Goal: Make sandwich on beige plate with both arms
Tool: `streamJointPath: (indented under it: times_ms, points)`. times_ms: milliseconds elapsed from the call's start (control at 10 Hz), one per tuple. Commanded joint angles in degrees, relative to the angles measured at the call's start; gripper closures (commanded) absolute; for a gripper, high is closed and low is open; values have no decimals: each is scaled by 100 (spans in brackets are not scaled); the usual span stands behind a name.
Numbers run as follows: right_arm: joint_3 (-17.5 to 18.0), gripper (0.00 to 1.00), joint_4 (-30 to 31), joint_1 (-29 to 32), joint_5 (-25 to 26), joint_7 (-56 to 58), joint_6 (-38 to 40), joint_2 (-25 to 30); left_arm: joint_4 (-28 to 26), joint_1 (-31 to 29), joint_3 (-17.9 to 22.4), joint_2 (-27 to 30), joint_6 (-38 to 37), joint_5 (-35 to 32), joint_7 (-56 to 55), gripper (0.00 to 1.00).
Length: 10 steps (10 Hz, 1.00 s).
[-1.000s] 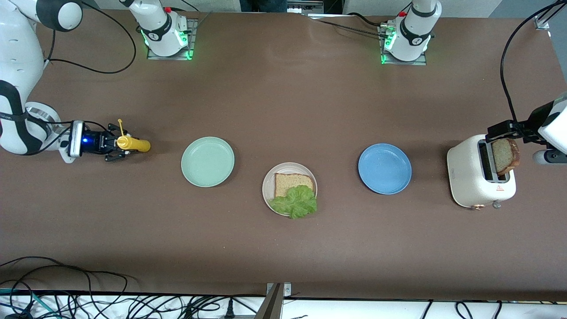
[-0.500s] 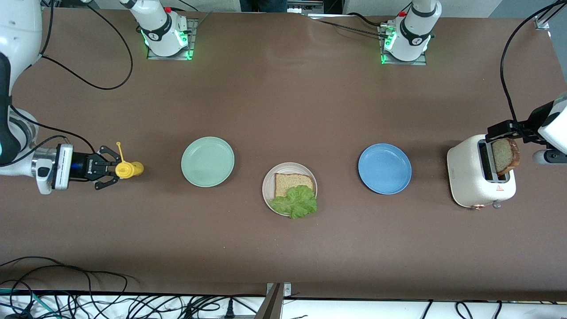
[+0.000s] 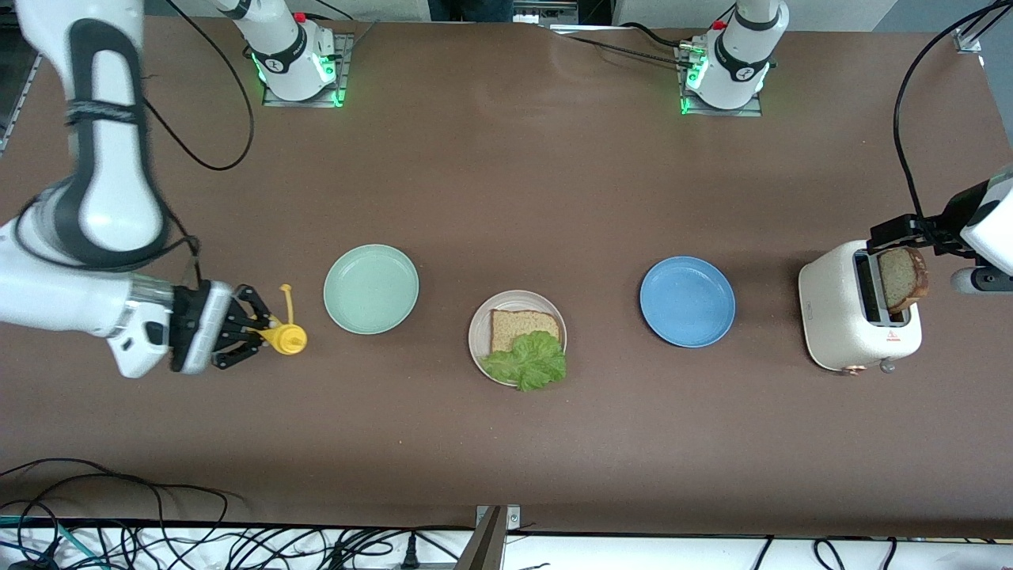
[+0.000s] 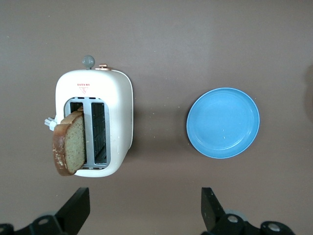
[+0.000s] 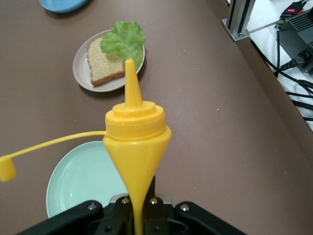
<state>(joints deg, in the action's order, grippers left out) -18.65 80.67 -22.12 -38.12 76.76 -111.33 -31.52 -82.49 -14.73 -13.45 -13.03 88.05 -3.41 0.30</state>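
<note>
Mustard bottle (image 3: 283,338) in right end effector (image 3: 252,328), uncapped.

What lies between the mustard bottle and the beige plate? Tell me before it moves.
The right gripper is shut on the yellow mustard bottle, in the air toward the right arm's end of the table. Between it and the beige plate lies the mint green plate, low and flat, so a raised pass should clear it.
</note>
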Motion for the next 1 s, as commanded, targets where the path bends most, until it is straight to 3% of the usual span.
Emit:
streamJointPath:
  times_ms: [0, 200, 300, 500, 900]
  points:
    - [-60, 100, -227, -834, 1257, -1604, -711, -117, 57, -3, -18, 37, -95, -80, -21, 0]
    - [-69, 100, -227, -1581, 2653, -2924, -1205, -336, 57, -3, -18, 28, -95, -80, -21, 0]
    - [-77, 100, -235, -1941, 3592, -3696, -1355, -477, 57, -3, -18, 28, -95, -80, -21, 0]
    - [-60, 100, -227, -2539, 5150, -5226, -1356, -696, 57, -3, -18, 37, -95, -80, -21, 0]
    - [-95, 100, -227, -3341, 6928, -7074, -1251, -1197, 57, -3, -18, 28, -95, -80, -21, 0]
